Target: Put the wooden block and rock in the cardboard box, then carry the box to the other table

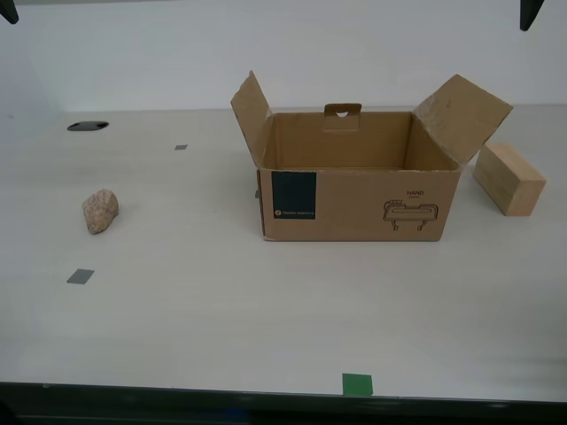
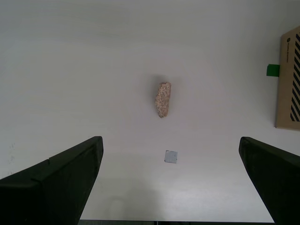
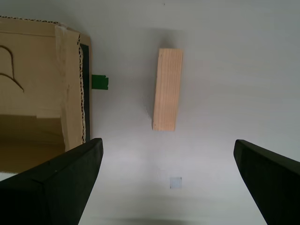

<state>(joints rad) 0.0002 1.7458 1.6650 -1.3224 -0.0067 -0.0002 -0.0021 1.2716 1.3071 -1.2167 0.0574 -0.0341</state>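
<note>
The cardboard box (image 1: 359, 190) stands open in the middle of the pale table, its flaps up and nothing showing inside. The rock (image 1: 100, 211) lies at the exterior view's left, well apart from the box. The wooden block (image 1: 508, 178) rests by the box's flap at the exterior view's right. My second gripper (image 2: 169, 138) hangs open high above the rock (image 2: 163, 99), touching nothing. My first gripper (image 3: 167, 141) is open above the wooden block (image 3: 167, 89), beside the box (image 3: 37, 93). The other table is out of view.
Grey squares (image 1: 80, 276) (image 1: 181, 147) and a green tape mark (image 1: 357, 383) lie flat on the tabletop. A dark round hole (image 1: 88, 126) sits at the back on the exterior view's left. Dark arm parts (image 1: 532, 13) show at that view's top corners.
</note>
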